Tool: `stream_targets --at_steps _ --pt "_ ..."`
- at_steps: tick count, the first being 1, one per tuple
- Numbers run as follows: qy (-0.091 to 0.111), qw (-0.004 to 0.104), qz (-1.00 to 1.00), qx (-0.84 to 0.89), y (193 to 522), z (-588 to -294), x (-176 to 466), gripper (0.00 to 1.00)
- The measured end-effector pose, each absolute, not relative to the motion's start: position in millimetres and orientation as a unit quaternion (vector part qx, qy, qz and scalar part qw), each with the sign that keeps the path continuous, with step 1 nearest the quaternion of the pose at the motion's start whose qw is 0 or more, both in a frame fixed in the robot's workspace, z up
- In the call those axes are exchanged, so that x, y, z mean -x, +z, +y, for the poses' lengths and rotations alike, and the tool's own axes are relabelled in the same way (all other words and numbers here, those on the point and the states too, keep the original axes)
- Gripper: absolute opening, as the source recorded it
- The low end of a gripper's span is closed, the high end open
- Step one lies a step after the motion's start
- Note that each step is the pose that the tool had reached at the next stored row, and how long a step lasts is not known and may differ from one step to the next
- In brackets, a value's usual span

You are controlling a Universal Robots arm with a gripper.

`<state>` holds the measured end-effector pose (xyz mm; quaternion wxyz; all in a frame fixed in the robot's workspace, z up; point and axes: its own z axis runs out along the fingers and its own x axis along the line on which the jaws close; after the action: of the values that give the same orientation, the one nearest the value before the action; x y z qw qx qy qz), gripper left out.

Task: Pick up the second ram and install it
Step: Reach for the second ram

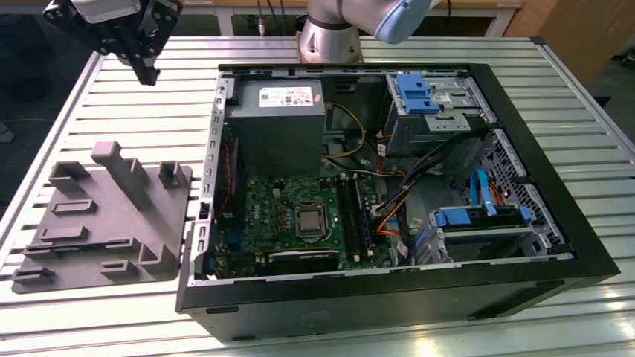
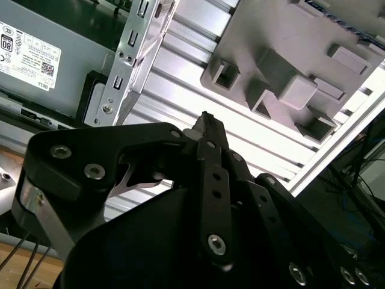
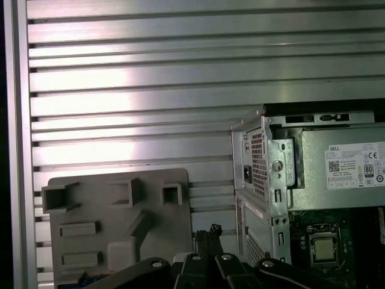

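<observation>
**Exterior view: gripper raised beside an open computer**

A table (image 1: 89, 104) of ribbed aluminium slats carries an open computer case (image 1: 555, 260). At the exterior view's left of the case lies a grey moulded tray (image 1: 100, 223). Wooden furniture (image 1: 585, 33) stands behind. The grey power supply (image 1: 276, 119) bears a white printed label. The gripper (image 1: 149, 76) hangs above the table's far corner. In the second wrist view its fingers (image 2: 210, 168) are pressed together, with nothing seen between them. The second ram cannot be told apart from the black memory slots (image 1: 349, 212), which run near-to-far beside the processor (image 1: 311, 219).
</observation>
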<state>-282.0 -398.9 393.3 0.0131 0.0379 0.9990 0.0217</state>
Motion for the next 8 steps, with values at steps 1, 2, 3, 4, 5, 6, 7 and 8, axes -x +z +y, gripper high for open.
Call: stream_targets --at_steps 1,2,3,4,5,6,7,8 --pt "0.022 0.013 0.999 -0.038 393.3 -398.9 282.8 0.11" --pt "0.022 0.013 0.999 -0.038 393.3 -398.9 283.6 0.11" --pt "0.022 0.013 0.999 -0.038 393.3 -398.9 284.3 0.11" --pt "0.022 0.013 0.999 -0.038 393.3 -398.9 285.0 0.11" --pt "0.022 0.013 0.999 -0.038 393.3 -398.9 285.7 0.11" --pt "0.022 0.013 0.999 -0.038 393.3 -398.9 286.4 0.11" --pt "0.022 0.013 0.999 -0.038 393.3 -398.9 287.3 0.11" --pt "0.022 0.013 0.999 -0.038 393.3 -398.9 288.0 0.11"
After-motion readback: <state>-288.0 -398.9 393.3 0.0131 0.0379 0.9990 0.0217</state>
